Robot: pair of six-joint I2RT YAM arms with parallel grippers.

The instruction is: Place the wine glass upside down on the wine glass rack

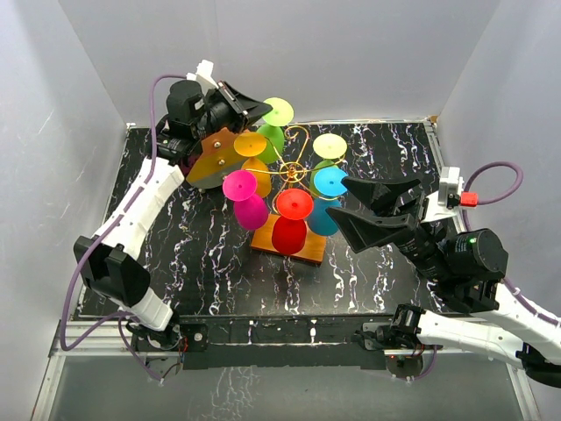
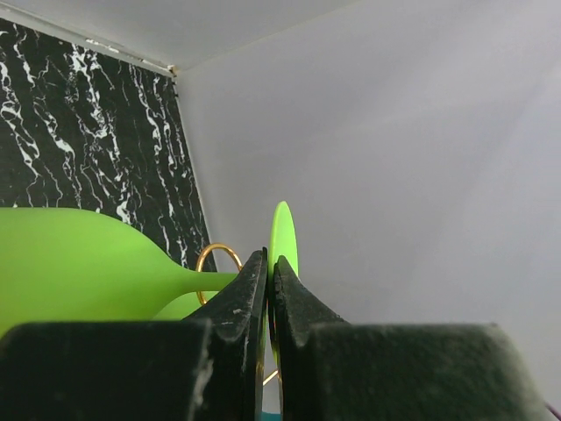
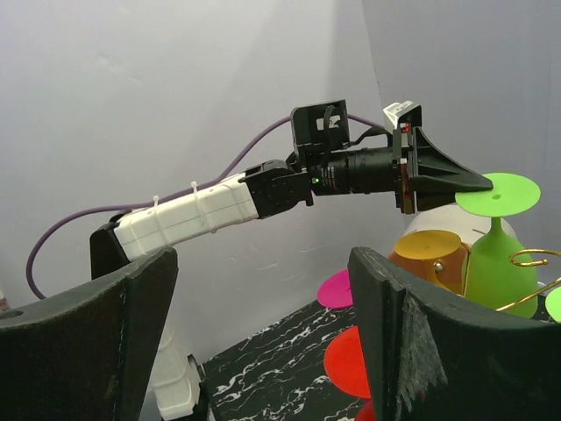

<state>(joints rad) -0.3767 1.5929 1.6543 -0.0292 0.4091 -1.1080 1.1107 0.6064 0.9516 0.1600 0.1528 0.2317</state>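
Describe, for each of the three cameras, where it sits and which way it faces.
Top external: above and behind the bases, looking down on the wine glass rack on the table; left arm and right arm show.
Left wrist: on the left arm, looking along its shut jaws, which pinch the foot of the green wine glass, toward the right wall.
Right wrist: on the right arm, looking between its open jaws at the left arm.
Shared: both wrist views show the green wine glass.
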